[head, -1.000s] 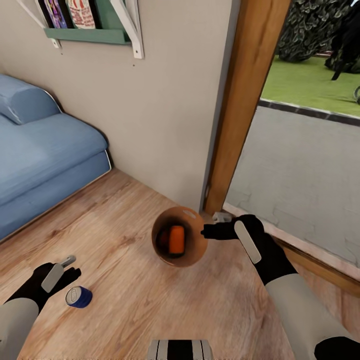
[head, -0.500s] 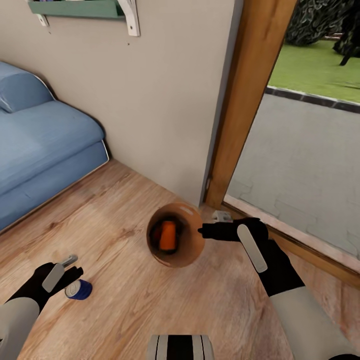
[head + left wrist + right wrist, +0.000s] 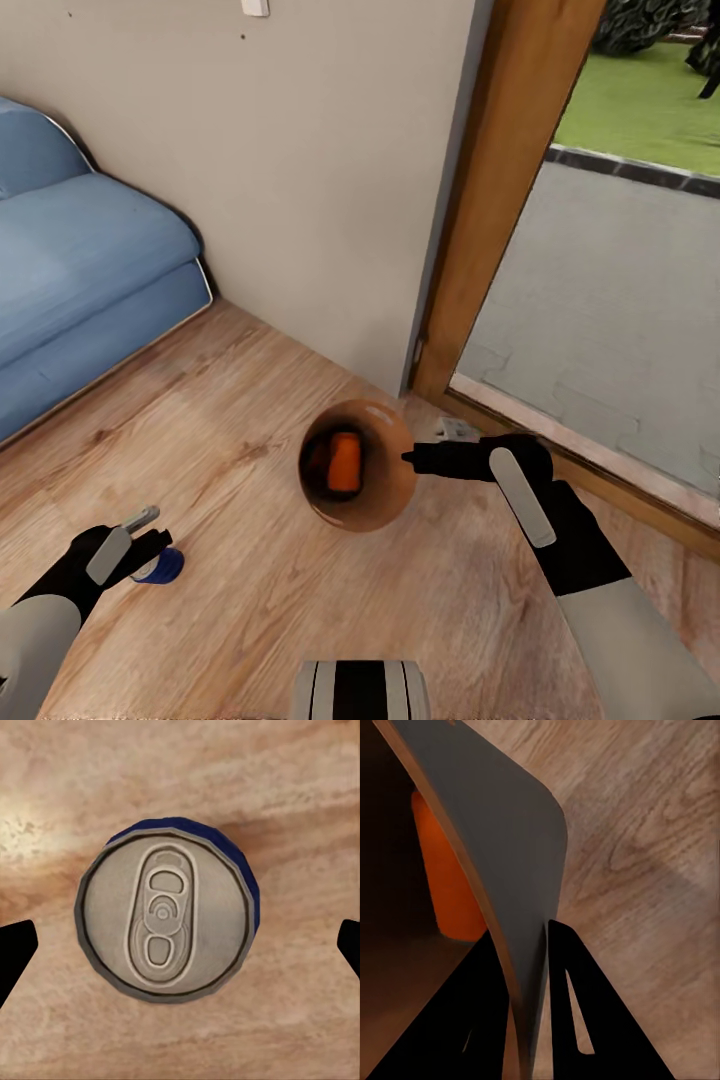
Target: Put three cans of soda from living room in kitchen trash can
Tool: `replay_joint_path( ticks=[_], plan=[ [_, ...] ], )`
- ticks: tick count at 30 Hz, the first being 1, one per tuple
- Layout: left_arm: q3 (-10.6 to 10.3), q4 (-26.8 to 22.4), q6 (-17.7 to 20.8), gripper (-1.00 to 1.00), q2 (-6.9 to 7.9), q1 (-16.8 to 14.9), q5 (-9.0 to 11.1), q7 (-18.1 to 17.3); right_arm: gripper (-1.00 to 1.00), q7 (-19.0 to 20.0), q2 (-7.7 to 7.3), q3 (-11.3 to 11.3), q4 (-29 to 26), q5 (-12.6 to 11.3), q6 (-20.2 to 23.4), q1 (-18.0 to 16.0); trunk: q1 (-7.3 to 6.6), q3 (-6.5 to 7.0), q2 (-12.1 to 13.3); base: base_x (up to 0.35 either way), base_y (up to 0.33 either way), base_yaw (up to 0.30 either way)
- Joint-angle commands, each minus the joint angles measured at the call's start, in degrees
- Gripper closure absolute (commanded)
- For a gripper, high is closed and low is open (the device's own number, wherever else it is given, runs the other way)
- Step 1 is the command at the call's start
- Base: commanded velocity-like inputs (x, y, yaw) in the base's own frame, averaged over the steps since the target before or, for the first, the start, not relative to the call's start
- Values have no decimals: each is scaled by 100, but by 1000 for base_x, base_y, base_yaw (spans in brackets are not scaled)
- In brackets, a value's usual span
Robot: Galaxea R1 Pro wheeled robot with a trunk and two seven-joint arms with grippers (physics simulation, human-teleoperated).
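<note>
In the head view, the robot stands on the warm wood floor (image 3: 250,420) of the living room, facing a beige wall (image 3: 300,150) with a blue sofa (image 3: 80,270) at the far left and a wood-framed glass door (image 3: 500,200) at the right, through which grey paving and green lawn show. The trash can (image 3: 385,490) is near the middle, close to the door frame, its brown inside turned up toward the camera. An orange soda can (image 3: 346,462) lies inside it, with something darker just beside it that cannot be made out. The right gripper (image 3: 410,459) reaches in from the right and meets the bucket's right rim. At the near left, the left gripper (image 3: 150,535) hangs directly above the dark blue soda can (image 3: 165,570), which stands on the floor, partly hidden by the fingers.

The left wrist view looks straight down on the blue can (image 3: 161,919), upright, its silver top and pull tab facing the camera. The gripper's two black fingertips (image 3: 15,952) show at opposite edges of the picture, wide apart and clear of the can.

In the right wrist view, the two black fingers (image 3: 577,1012) are narrowed onto the bucket's wall (image 3: 502,840), one inside the rim and one outside the dark grey shell. The orange can (image 3: 450,885) shows within, against the brown interior.
</note>
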Motion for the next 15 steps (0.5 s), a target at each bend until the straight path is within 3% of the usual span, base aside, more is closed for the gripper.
replay_joint_path(
  ticks=[1,15],
  plan=[
    [0,0,-2,-100,-2,0,-2,-4,100,41,1,0,-6,-281,3,-2,1,-22,-2,0,0,0],
    [3,-6,3,-100,14,-5,-16,-11,100,39,0,4,-8,-285,3,-2,38,-332,-21,0,0,0]
  ],
)
